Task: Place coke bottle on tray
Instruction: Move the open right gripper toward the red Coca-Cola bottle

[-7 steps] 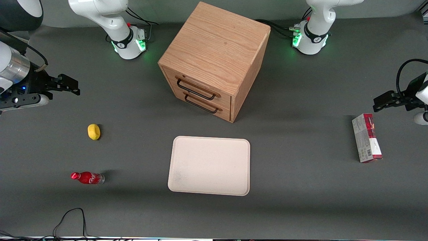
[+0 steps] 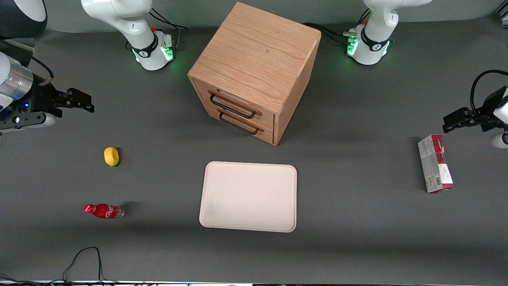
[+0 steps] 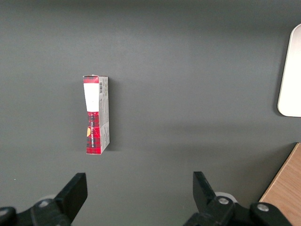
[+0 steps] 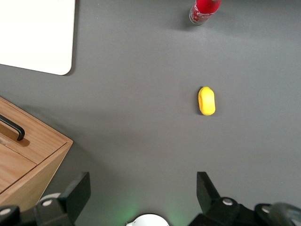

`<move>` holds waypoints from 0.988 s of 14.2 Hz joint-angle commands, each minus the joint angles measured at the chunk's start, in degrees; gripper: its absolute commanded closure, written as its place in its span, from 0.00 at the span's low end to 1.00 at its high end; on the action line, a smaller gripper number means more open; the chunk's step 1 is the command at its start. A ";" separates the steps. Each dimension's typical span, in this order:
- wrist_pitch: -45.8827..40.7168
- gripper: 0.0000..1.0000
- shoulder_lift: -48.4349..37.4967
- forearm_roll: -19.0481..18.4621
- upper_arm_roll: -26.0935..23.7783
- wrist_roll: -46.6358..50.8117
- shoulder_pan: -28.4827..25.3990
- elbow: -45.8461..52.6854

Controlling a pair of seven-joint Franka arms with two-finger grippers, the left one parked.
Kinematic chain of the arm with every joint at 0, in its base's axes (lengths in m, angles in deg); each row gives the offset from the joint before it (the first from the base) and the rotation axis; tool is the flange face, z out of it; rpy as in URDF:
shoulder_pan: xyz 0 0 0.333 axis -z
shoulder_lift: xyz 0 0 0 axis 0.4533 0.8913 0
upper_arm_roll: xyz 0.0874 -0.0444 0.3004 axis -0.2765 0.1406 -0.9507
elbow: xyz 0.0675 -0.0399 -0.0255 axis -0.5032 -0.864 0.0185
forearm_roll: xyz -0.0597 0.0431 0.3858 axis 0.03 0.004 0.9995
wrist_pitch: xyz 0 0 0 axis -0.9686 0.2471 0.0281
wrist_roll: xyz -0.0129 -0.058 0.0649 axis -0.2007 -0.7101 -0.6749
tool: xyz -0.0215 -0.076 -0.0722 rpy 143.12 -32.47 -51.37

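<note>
The coke bottle (image 2: 104,211) is small and red with a red cap and silvery base, lying on its side on the grey table at the working arm's end; only its base end (image 4: 203,9) shows in the right wrist view. The cream tray (image 2: 249,196) lies flat mid-table in front of the wooden cabinet, nothing on it; one corner of the tray (image 4: 35,33) shows in the right wrist view. My gripper (image 2: 81,102) hangs above the table, farther from the front camera than the bottle. Its fingers (image 4: 76,194) stand wide open with nothing between them.
A yellow lemon (image 2: 111,156) lies between my gripper and the bottle. The wooden drawer cabinet (image 2: 254,71) with two black handles stands farther back than the tray. A red-and-grey carton (image 2: 435,163) lies toward the parked arm's end. A black cable (image 2: 85,258) loops near the table's front edge.
My gripper has stayed in place. Bottle, lemon and tray have not moved.
</note>
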State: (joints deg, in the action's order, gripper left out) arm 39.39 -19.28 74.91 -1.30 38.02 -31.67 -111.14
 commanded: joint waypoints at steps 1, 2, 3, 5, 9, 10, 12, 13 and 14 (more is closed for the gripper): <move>-1.64 0.00 0.86 1.36 0.60 -0.66 -0.12 1.83; -1.73 0.00 0.86 1.36 0.60 -0.66 -0.21 1.83; -1.73 0.00 0.86 1.36 0.60 -0.57 -0.12 1.91; -1.73 0.00 0.86 1.36 0.60 -0.40 -0.03 2.35; -4.45 0.00 4.01 1.27 0.77 -0.48 0.49 6.82; -4.97 0.00 4.19 1.36 0.77 -0.74 1.10 7.79; -5.68 0.00 5.85 1.27 0.86 -0.83 1.72 10.16; -6.20 0.00 7.17 1.36 1.56 -1.01 2.34 11.48; -6.56 0.00 8.31 1.45 2.26 -1.10 2.78 12.62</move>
State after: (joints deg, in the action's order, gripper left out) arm 35.13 -14.77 74.95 -0.30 38.02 -29.92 -103.48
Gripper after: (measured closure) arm 0.000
